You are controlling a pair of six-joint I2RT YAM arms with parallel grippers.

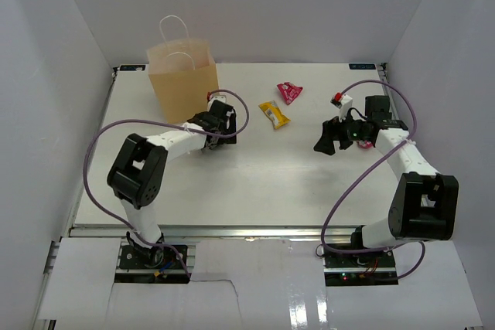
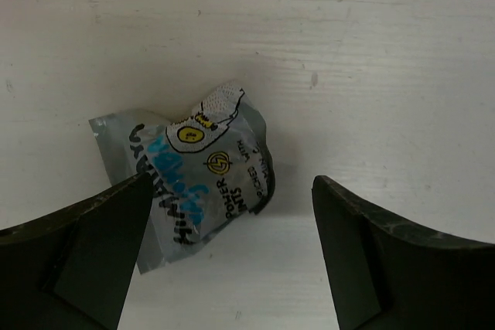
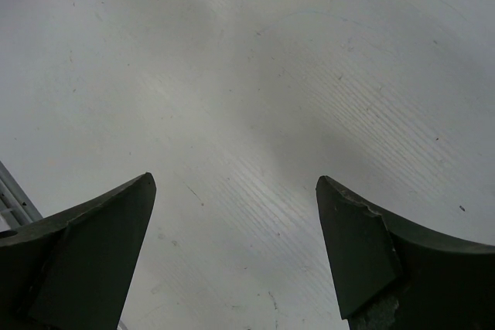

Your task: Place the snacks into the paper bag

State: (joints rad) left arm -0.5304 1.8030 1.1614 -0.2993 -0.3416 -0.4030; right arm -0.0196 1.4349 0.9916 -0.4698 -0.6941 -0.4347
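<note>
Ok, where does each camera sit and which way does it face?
Top external: above and behind the bases, looking down on the table, paper bag, left arm and right arm.
Left wrist: on the left gripper, looking down at a silver-blue packet between its open fingers.
Right wrist: on the right gripper, facing the table between its open fingers.
Shared: all three see the white table.

the paper bag (image 1: 183, 86) at upper left is tan kraft with white cord handles. near the upper middle lie a yellow packet (image 1: 274, 113) and a magenta packet (image 1: 290, 93). in the left wrist view, a silver packet (image 2: 197, 179) carries blue lettering, black print and a yellow circle. the table (image 1: 263, 183) is white.
</note>
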